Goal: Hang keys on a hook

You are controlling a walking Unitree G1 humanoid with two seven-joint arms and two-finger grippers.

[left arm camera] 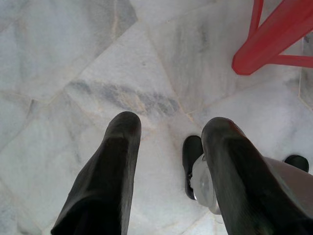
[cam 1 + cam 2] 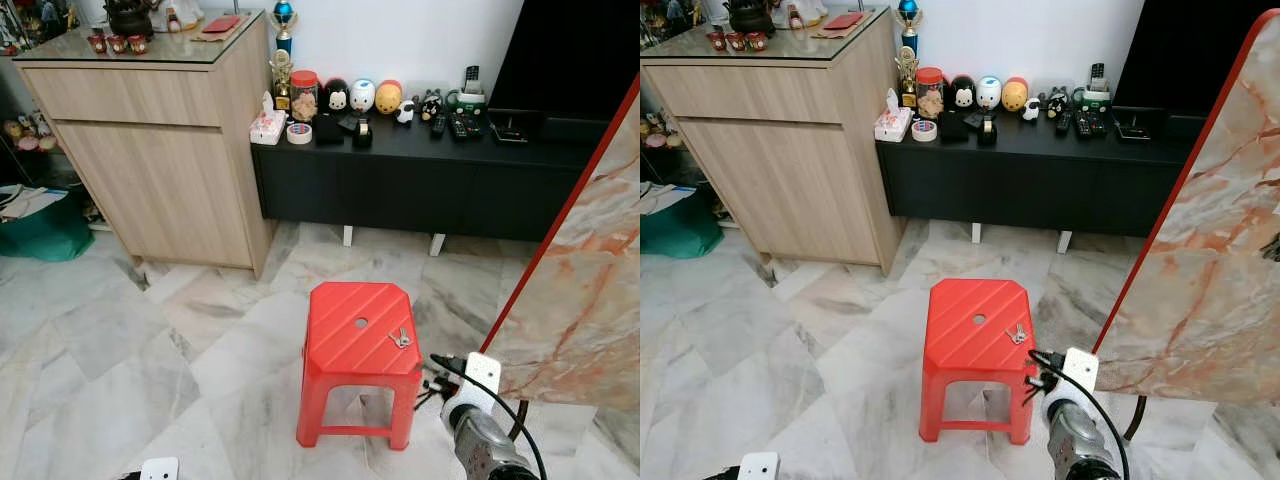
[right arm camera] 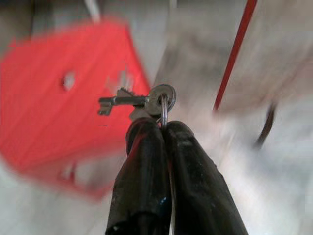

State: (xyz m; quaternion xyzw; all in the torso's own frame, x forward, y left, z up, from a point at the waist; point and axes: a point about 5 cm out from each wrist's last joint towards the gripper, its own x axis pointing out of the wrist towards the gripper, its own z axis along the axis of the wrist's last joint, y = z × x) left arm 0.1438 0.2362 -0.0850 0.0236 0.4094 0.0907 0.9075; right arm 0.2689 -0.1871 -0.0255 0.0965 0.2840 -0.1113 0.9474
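Note:
My right gripper (image 3: 161, 128) is shut on the ring of a small bunch of silver keys (image 3: 139, 100), which sticks out past its fingertips. In the eye views that gripper (image 2: 436, 362) sits low at the right side of a red plastic stool (image 2: 355, 330), with the keys (image 2: 400, 338) showing against the stool top's right edge. The right wrist view is blurred. My left gripper (image 1: 168, 132) hangs open over the marble floor, holding nothing. A small dark fitting (image 2: 1272, 247) shows on the marble panel at the far right; I cannot tell what it is.
A marble panel with a red edge (image 2: 590, 300) leans close on the right. Behind the stool are a black low cabinet (image 2: 420, 180) with figurines and remotes and a tall wooden cabinet (image 2: 150, 150). A green bin (image 2: 40, 225) is far left. Open marble floor (image 2: 150, 370) lies left.

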